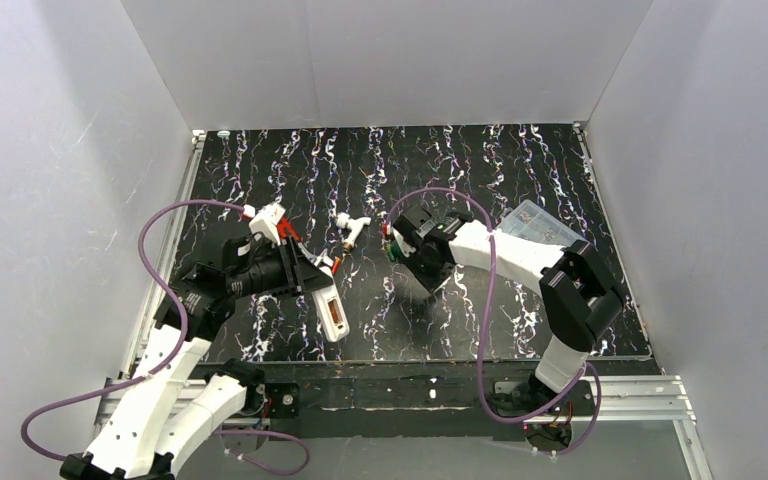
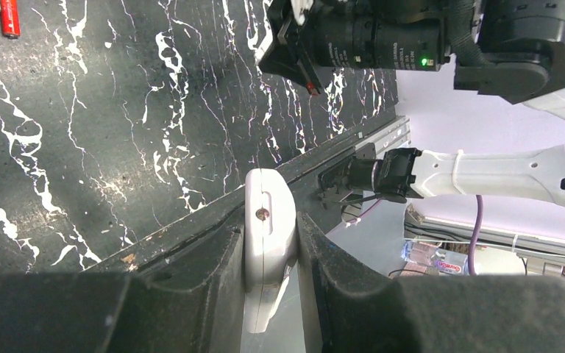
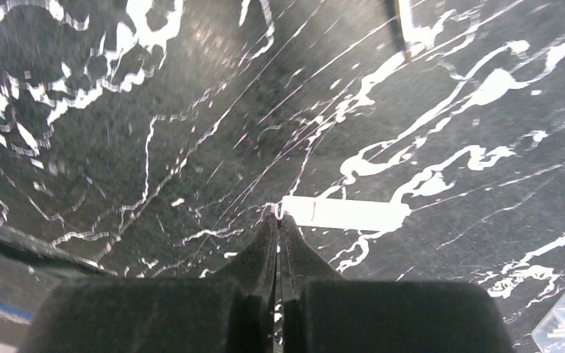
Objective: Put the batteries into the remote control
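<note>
My left gripper (image 1: 318, 283) is shut on the white remote control (image 1: 331, 308) and holds it tilted above the table's near edge. The batteries (image 1: 336, 319) show as a red-orange strip in the bay on its upturned back. In the left wrist view the remote (image 2: 268, 220) sits clamped between my fingers (image 2: 191, 294). My right gripper (image 1: 391, 244) is low over the table's middle. In the right wrist view its jaws are closed with the tips (image 3: 278, 218) on the left end tab of the small flat white cover plate (image 3: 346, 213).
A clear plastic box (image 1: 540, 222) lies at the right. A small white piece with an orange tip (image 1: 354, 231) lies mid-table. A red tool (image 1: 286, 233) and white part (image 1: 265, 215) sit behind the left gripper. A small red cylinder also shows in the left wrist view (image 2: 9, 18).
</note>
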